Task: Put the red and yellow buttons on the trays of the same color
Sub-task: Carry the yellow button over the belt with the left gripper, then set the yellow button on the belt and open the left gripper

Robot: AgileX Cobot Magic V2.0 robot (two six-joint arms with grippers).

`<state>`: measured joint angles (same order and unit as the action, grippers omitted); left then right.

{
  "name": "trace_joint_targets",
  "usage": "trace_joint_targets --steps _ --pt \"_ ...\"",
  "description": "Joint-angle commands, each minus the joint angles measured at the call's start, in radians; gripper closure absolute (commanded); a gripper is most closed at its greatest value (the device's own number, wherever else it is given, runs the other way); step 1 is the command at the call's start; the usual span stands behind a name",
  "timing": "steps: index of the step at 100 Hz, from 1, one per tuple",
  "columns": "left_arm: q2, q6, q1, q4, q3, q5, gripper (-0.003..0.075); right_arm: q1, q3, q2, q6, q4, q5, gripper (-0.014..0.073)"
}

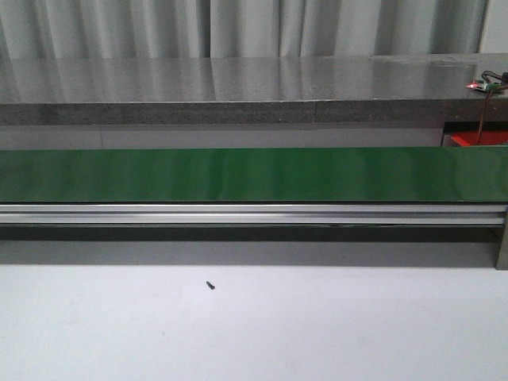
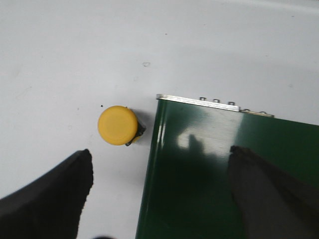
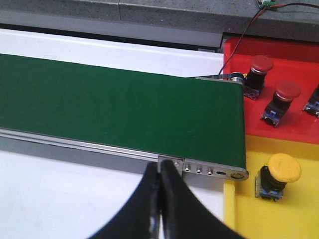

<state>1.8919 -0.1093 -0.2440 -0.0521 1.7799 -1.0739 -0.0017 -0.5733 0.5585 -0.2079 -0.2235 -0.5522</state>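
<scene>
- We see a yellow button on the white counter, just beside the end of the green conveyor belt, in the left wrist view.
- Our left fingers are spread wide and hold nothing; one hangs over the counter near the button, the other over the belt.
- Our right fingers are pressed together, empty, at the belt's metal edge.
- Past that belt end, two red buttons stand on the red tray.
- Another yellow button sits on the yellow tray.
</scene>
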Motion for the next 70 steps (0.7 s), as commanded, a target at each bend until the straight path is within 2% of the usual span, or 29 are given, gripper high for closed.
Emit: trace_joint_targets --steps 1,37,70 --pt "-0.018 0.021 -0.021 0.001 0.030 0.039 0.0172 0.002 -0.025 -0.002 -0.008 -0.001 0.063 0.0660" --pt "0.087 0.051 -0.081 -0.002 0.030 0.086 0.0173 0.002 -0.025 -0.002 -0.008 -0.001 0.063 0.0660" --pt "0.137 0.051 -0.081 0.002 0.030 0.132 0.0173 0.002 -0.025 -0.002 -0.008 -0.001 0.063 0.0660"
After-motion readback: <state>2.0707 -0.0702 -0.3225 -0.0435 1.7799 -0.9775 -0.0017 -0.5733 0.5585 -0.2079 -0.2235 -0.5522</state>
